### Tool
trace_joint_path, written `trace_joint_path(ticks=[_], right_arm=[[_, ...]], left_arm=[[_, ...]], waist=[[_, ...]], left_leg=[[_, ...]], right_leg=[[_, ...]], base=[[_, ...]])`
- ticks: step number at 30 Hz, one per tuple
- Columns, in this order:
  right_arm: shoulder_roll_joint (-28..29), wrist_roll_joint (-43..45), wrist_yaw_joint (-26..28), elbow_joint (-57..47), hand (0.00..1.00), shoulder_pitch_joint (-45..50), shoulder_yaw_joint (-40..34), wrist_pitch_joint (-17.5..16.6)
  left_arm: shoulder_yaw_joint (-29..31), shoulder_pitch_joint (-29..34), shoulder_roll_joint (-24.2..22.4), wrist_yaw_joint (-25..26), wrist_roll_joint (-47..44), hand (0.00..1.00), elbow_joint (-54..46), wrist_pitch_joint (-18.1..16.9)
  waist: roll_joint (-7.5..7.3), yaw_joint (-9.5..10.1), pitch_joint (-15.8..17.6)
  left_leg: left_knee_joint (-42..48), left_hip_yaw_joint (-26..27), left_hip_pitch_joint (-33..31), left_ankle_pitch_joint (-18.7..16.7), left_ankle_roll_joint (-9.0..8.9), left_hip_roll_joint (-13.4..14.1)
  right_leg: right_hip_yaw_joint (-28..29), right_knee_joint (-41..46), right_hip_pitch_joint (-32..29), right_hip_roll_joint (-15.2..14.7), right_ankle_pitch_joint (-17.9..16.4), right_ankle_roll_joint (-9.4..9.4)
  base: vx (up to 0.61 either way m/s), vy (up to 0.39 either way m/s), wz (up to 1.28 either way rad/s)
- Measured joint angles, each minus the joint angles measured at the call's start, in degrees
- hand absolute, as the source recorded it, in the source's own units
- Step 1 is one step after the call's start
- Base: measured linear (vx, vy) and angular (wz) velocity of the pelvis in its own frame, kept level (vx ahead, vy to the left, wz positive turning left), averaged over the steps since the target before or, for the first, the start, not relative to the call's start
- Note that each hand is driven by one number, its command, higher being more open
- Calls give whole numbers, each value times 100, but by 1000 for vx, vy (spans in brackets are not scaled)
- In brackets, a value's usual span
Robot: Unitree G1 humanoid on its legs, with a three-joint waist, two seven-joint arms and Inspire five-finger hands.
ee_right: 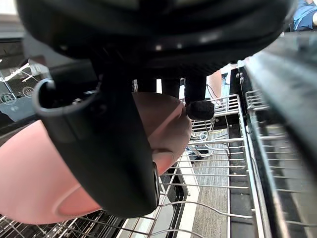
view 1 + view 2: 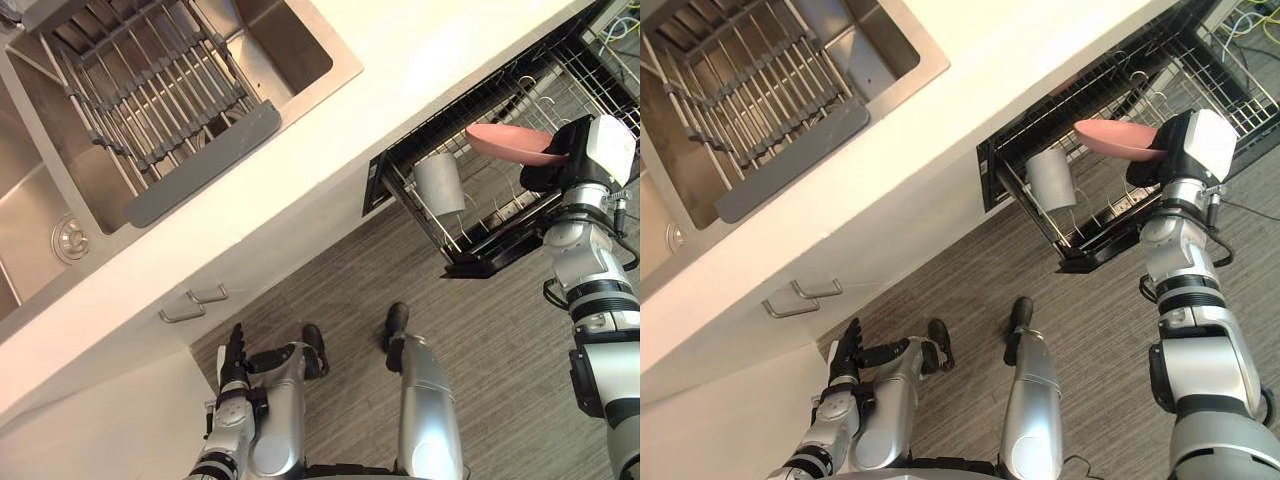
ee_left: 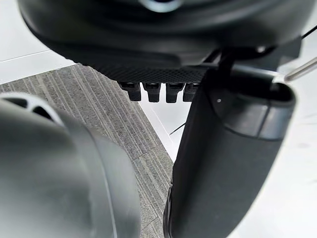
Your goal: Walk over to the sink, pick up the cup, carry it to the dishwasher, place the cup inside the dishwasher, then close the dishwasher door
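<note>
My right hand (image 2: 556, 164) is shut on a shallow pink bowl (image 2: 506, 143), pinching its rim between thumb and fingers. It holds the bowl tilted just above the pulled-out dishwasher rack (image 2: 482, 252). In the right wrist view the pink bowl (image 1: 34, 184) sits behind my thumb (image 1: 115, 148), with the rack wires (image 1: 213, 173) underneath. A grey cup (image 2: 440, 183) stands upside down in the rack, to the left of the bowl and apart from it. My left hand (image 2: 235, 358) hangs by my side with straight fingers and holds nothing.
A white counter (image 2: 400, 70) runs diagonally above the rack. The steel sink (image 2: 300, 55) is set into it at the upper left, with a grey drying rack (image 2: 150, 95) inside. Two cabinet handles (image 2: 195, 303) sit below the counter edge. Grey plank floor (image 2: 480, 340) lies beneath.
</note>
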Motion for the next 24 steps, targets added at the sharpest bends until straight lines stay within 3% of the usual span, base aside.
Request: trace_joint_path(ticks=[11, 12, 24], right_arm=[[66, 215, -32, 25, 0, -523, 39, 70], [79, 215, -59, 25, 100, -542, 39, 89], [324, 218, -140, 399, 100, -730, 39, 218]], left_arm=[[-3, -43, -38, 7, -6, 100, -52, 10], [-4, -46, -45, 8, -6, 100, -55, 10], [-1, -45, -48, 17, -62, 100, -101, 34]], waist=[[0, 128, 0], [0, 129, 0], [-25, 166, -13]], left_leg=[[-211, -110, -55, 128, -34, -89], [-244, -143, -54, 155, -36, -126], [-274, -188, -65, 197, -43, -163]], right_leg=[[-145, 30, -39, -119, -89, -12], [-172, 53, -40, -162, -109, -12], [-222, 89, -37, -213, -132, -14]], base=[[34, -5, 9], [18, -5, 19], [4, -2, 3]])
